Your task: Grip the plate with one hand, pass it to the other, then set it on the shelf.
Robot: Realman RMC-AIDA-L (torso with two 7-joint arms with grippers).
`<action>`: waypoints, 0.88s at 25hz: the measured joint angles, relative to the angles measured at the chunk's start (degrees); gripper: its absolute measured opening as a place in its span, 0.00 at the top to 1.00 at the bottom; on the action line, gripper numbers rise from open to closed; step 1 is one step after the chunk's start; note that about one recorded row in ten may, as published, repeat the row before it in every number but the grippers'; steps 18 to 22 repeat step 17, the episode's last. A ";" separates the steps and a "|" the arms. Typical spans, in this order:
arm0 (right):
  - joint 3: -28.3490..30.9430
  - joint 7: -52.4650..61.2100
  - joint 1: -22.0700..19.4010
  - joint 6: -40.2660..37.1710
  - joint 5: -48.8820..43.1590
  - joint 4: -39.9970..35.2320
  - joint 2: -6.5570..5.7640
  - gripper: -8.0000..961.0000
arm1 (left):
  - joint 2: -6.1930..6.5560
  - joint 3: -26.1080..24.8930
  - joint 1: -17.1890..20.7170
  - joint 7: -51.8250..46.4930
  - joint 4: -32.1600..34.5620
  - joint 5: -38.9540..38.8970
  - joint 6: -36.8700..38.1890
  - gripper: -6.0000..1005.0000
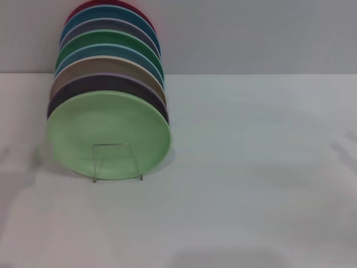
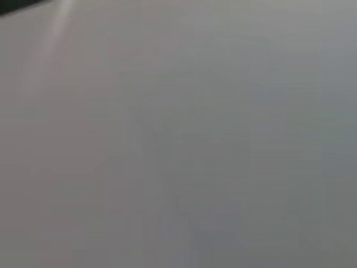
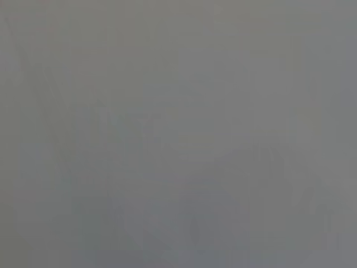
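Neither of my claws appears in the head view, and both wrist views give only blank grey surface, so, though both are partly open, I cannot tell whether either holds anything; nothing suggests a load. With no claw in sight, I cannot place things relative to one, so positions below are by the head view. The plate (image 1: 109, 134) stands on edge at the front of a row of upright plates (image 1: 109, 61) on my left side, its face towards me, resting behind the thin upright frame of the shelf (image 1: 117, 162) on the white table (image 1: 256, 184). Judgement: it already sits in the rack, so the task looks complete or not begun. Handling, judged from looks: matte plastic, so light, stiff, unlikely to shatter, but thin and somewhat slick at the rim. Best hold is the exposed upper or right rim, jaws pinching across the lip, clear of the dark plate (image 1: 111, 86) touching close behind. Risk: dragging neighbours or tipping the rack.
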 joint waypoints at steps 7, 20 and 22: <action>1.65 -30.62 -0.65 -0.47 11.62 -13.11 0.83 0.27 | -0.09 -9.06 -0.89 -14.28 5.58 -3.79 -9.10 0.23; -0.68 -54.70 2.31 -3.03 22.92 -27.60 0.85 0.27 | -0.56 -7.51 -0.41 -15.74 6.16 -4.68 -15.45 0.21; -0.68 -54.70 2.31 -3.03 22.92 -27.60 0.85 0.27 | -0.56 -7.51 -0.41 -15.74 6.16 -4.68 -15.45 0.21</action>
